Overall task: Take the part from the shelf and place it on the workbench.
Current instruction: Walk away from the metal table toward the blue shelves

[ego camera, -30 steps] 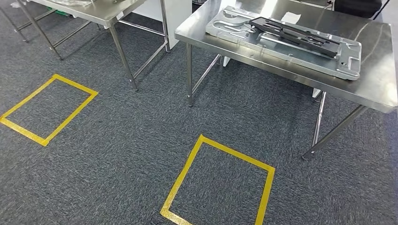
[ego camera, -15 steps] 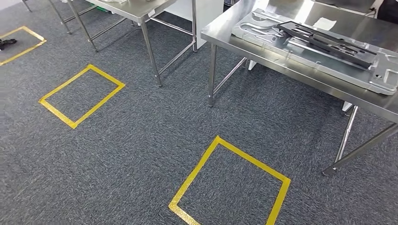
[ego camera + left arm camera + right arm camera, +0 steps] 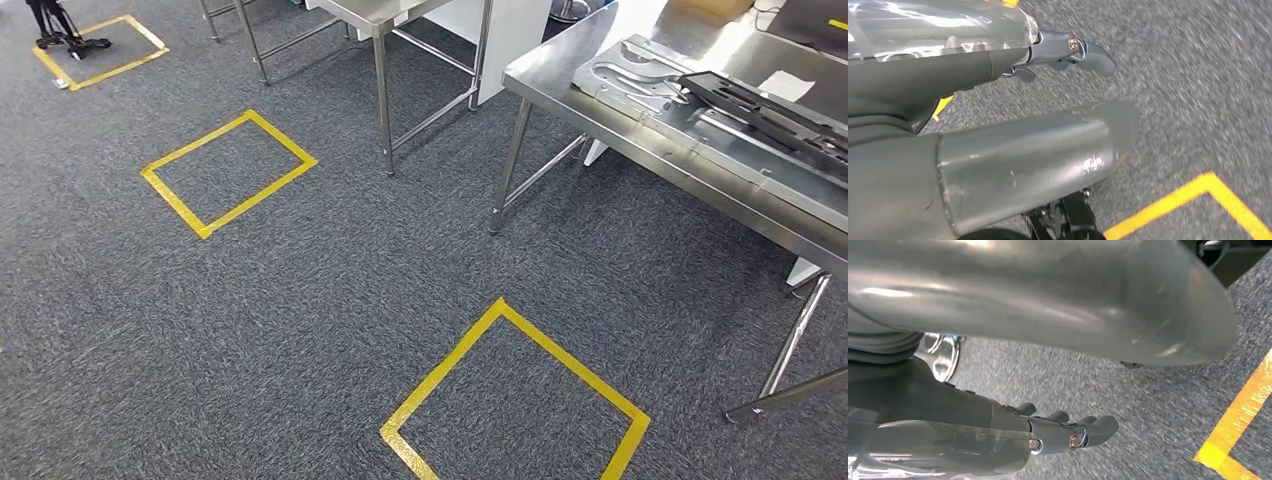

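A speckled dark grey carpet [image 3: 300, 300] is filling most of the head view, its short pile looking coarse and mottled. Squares of flat yellow tape are lying on it: one yellow tape square [image 3: 517, 395] at the lower centre, a second tape square [image 3: 228, 171] at the upper left, and a third tape square [image 3: 100, 50] near the top left corner with dark stand feet [image 3: 60, 35] resting in it. At the upper right, a brushed stainless steel workbench [image 3: 640, 150] on thin round legs is carrying a pressed silver metal panel [image 3: 650, 80] with curved ribs, and a long flat black part [image 3: 770, 110] is lying across that panel. A second steel table [image 3: 385, 15] is standing at the top centre.

In the wrist views, both arms are hanging over the carpet. The left hand [image 3: 1068, 52] is showing smooth grey fingers spread loosely and holding nothing; the right hand [image 3: 1068, 430] is likewise carrying nothing, its fingers lying side by side, slightly curved.

Compared with the earlier head pictures, the whole scene is sliding rightward and the far taped square is coming into sight, so the camera is turning left; the things themselves are not moving.
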Tool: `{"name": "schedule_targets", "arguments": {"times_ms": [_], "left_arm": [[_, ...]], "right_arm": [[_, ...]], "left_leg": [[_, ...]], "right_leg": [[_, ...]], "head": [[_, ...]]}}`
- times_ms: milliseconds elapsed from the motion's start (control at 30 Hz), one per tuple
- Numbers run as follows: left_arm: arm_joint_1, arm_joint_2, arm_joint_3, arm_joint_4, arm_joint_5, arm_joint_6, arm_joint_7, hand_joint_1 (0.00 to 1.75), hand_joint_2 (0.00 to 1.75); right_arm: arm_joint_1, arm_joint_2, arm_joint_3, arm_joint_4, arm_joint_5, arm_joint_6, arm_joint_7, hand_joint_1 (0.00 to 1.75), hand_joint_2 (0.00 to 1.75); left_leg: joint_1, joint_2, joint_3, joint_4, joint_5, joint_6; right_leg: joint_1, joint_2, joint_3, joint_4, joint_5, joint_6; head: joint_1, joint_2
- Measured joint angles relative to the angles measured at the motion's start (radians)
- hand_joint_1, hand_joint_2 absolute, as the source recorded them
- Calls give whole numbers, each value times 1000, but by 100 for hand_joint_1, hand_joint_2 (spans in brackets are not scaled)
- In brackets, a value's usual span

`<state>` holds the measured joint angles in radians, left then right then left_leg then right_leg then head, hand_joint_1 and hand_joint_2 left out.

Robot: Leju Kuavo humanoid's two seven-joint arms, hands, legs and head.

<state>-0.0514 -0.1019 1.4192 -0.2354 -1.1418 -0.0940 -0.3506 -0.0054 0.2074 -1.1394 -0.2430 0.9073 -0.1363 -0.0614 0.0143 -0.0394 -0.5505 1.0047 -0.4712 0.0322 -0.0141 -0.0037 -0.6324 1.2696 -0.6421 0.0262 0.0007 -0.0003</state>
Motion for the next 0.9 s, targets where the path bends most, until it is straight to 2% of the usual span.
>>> {"name": "schedule_targets", "arguments": {"times_ms": [33,67,100,133,167,200,233,267,300,333,367,400,433,467,500,533,567,633,667,700,767,833,900], "left_arm": [[0,0,0,0,0,0,0,0,0],[0,0,0,0,0,-1,0,0,0],[-1,0,0,0,-1,-3,0,0,0],[-2,-1,0,0,-1,-5,0,0,0],[-3,-1,0,0,-1,-7,0,0,0],[-3,-1,0,0,-1,-8,0,0,0],[-2,-1,0,0,0,-10,0,0,0],[0,-1,0,0,0,-12,0,0,0],[2,0,0,0,2,-14,1,0,0],[1,1,0,0,5,-16,1,0,0],[0,4,1,0,11,-20,2,0,0],[-3,8,2,0,18,-23,4,0,0],[-5,14,4,0,25,-27,7,0,0],[-6,20,5,0,32,-32,10,0,0],[-5,26,8,0,36,-35,13,0,0],[-4,32,9,0,39,-37,16,0,0],[-4,38,11,0,40,-39,18,0,0],[-7,46,14,0,44,-40,23,0,0],[-9,50,17,0,47,-41,25,0,0],[-9,52,20,0,49,-42,28,0,0],[-8,56,26,0,51,-46,31,0,0],[-9,57,28,0,46,-49,27,0,0],[-12,55,28,0,35,-50,21,0,0]], "right_arm": [[0,0,0,0,3,0,0,0,0],[1,0,0,0,6,0,0,0,0],[1,-1,0,0,9,0,0,0,0],[2,-1,0,0,12,-1,-1,0,0],[2,-1,0,0,14,-1,-1,0,0],[1,-1,0,0,16,-2,-2,0,0],[-1,-1,0,0,17,-3,-3,0,0],[-3,-1,0,0,19,-4,-3,0,0],[-4,-1,0,0,23,-6,-3,0,0],[-4,0,0,0,27,-9,-3,0,0],[-3,1,0,0,34,-12,-3,0,0],[-3,2,2,1,42,-16,-2,0,0],[-3,3,5,1,50,-21,0,0,0],[-4,5,8,2,57,-25,2,0,0],[-7,7,12,4,63,-27,4,0,0],[-10,9,15,5,67,-30,6,0,0],[-14,11,18,6,70,-31,7,0,0],[-19,15,23,8,76,-33,5,0,0],[-22,16,26,8,80,-34,2,0,0],[-25,16,29,9,83,-34,-3,0,0],[-32,16,36,9,88,-34,-13,0,0],[-35,16,40,10,90,-31,-20,0,0],[-34,14,40,10,89,-24,-22,0,0]], "left_leg": [[0,-12,1,1,0,-1],[0,-25,1,3,-1,-2],[-1,-36,0,6,-1,-6],[-2,-47,-2,9,-1,-11],[-2,-57,-6,11,-1,-18],[-1,-67,-11,11,1,-26],[0,-78,-14,9,4,-33],[1,-74,-16,11,3,-39],[0,-57,-23,24,-7,-43],[0,-31,-37,56,-28,-47],[0,-1,-62,110,-60,-49],[-1,18,-93,178,-96,-53],[0,27,-123,243,-124,-56],[1,30,-140,284,-136,-59],[1,33,-139,288,-128,-60],[1,36,-117,251,-102,-61],[1,47,-79,183,-68,-59],[-3,85,-11,55,-25,-50],[-5,97,5,22,-18,-44],[-8,99,7,12,-20,-39],[-7,79,5,7,-14,-27],[-4,61,6,-1,-5,-14],[-4,43,2,-3,1,-5]], "right_leg": [[-1,5,18,-43,35,-2],[-1,18,47,-110,76,-5],[-2,42,74,-174,105,-10],[-3,62,94,-223,122,-14],[-2,75,104,-250,128,-17],[0,78,106,-257,125,-20],[-1,68,107,-260,128,-24],[-1,56,109,-265,131,-30],[-3,44,111,-270,134,-38],[-5,30,113,-274,136,-45],[-3,16,113,-276,137,-50],[-1,2,113,-276,136,-53],[1,-13,112,-275,135,-54],[3,-28,112,-275,134,-55],[4,-40,112,-274,133,-55],[4,-52,113,-274,131,-55],[4,-63,115,-272,129,-52],[9,-82,120,-268,123,-44],[12,-91,122,-267,120,-39],[14,-98,124,-266,119,-34],[12,-106,128,-266,116,-23],[8,-68,115,-231,85,-11],[5,-15,60,-116,17,-5]], "head": [[0,0],[0,0],[0,0],[0,0],[0,0],[0,0],[0,0],[0,0],[-2,0],[-5,0],[-9,0],[-12,0],[-13,0],[-13,0],[-13,0],[-13,0],[-13,0],[-12,0],[-10,0],[-9,0],[-7,0],[-5,0],[-2,0]]}}
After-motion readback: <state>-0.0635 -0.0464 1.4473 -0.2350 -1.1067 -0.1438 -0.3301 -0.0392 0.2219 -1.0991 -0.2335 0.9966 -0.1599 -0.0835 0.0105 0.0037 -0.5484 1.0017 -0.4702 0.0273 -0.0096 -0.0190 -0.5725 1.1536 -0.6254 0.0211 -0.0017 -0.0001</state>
